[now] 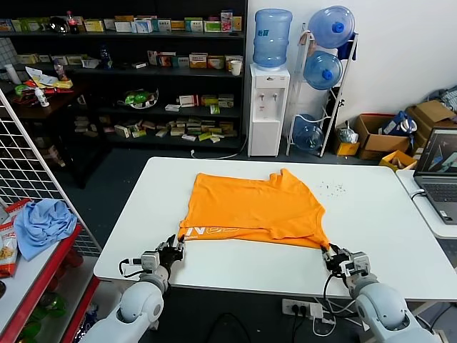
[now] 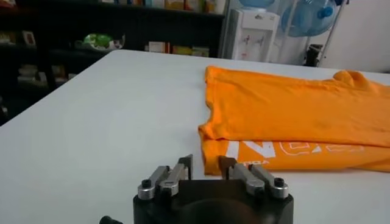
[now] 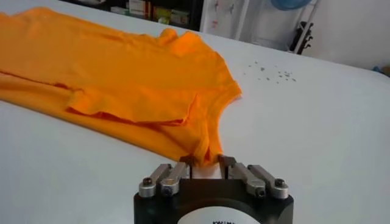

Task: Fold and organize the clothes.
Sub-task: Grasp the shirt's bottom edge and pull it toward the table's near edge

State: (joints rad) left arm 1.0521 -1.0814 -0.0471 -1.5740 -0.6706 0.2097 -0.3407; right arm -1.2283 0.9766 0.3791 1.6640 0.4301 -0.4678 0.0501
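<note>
The orange T-shirt (image 1: 250,207) lies flat on the white table (image 1: 385,236), its near part folded so that pale lettering (image 1: 214,231) shows along the near left edge. My left gripper (image 1: 175,246) is open at the shirt's near left corner; in the left wrist view (image 2: 206,165) that corner (image 2: 212,159) lies just beyond the fingertips, close to one finger. My right gripper (image 1: 330,251) is open at the near right corner; in the right wrist view (image 3: 206,161) a bunched tip of the shirt (image 3: 204,149) sits between the spread fingertips.
A laptop (image 1: 439,171) sits on a side table at the right. A red rack at the left holds a light blue cloth (image 1: 43,225). Small dark specks (image 1: 330,188) lie on the table beyond the shirt. Shelves and a water dispenser (image 1: 269,107) stand behind.
</note>
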